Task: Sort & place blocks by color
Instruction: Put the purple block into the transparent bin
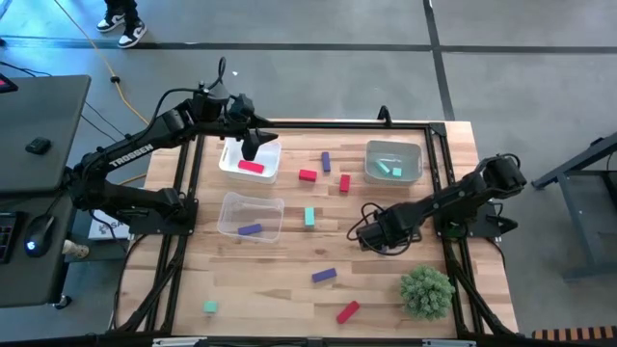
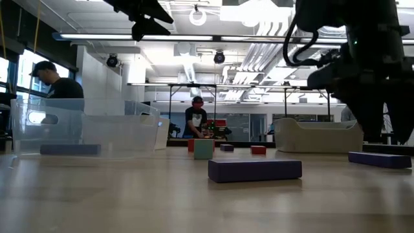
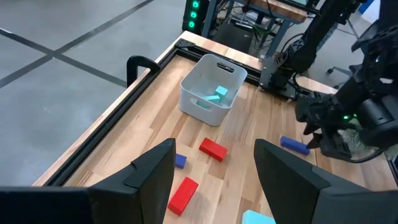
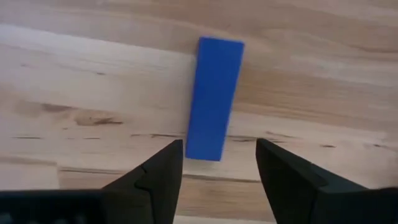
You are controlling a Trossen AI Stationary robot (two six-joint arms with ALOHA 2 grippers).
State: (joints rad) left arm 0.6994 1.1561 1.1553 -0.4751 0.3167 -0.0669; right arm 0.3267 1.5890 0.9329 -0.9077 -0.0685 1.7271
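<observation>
Three bins sit on the wooden bench (image 1: 289, 299): a white bin (image 1: 273, 167) at 11 o'clock with one red block (image 1: 252, 167), a grey bin (image 1: 416, 165) at 1 o'clock with two teal blocks (image 1: 389, 171), and a clear bin (image 1: 231, 204) left of centre with one purple bar (image 1: 250, 229). So roughly a third of the sorting looks done.

Left arm: its left hand (image 1: 253, 145) hangs above the white bin, fingers half open and holding nothing.

Right arm: its right hand (image 1: 370, 234) is low near 3 o'clock. In the right wrist view its fingers stand open on both sides of a purple bar (image 4: 214, 98), not gripping it yet, I judge.

Loose blocks not yet sorted: a purple bar (image 1: 324, 276) and a red block (image 1: 347, 311) toward 6 o'clock, a teal cube (image 1: 210, 306) at 7 o'clock, a teal block (image 1: 309, 217) at the centre, and two red blocks (image 1: 308, 175) and a purple one (image 1: 327, 162) toward 12 o'clock.
</observation>
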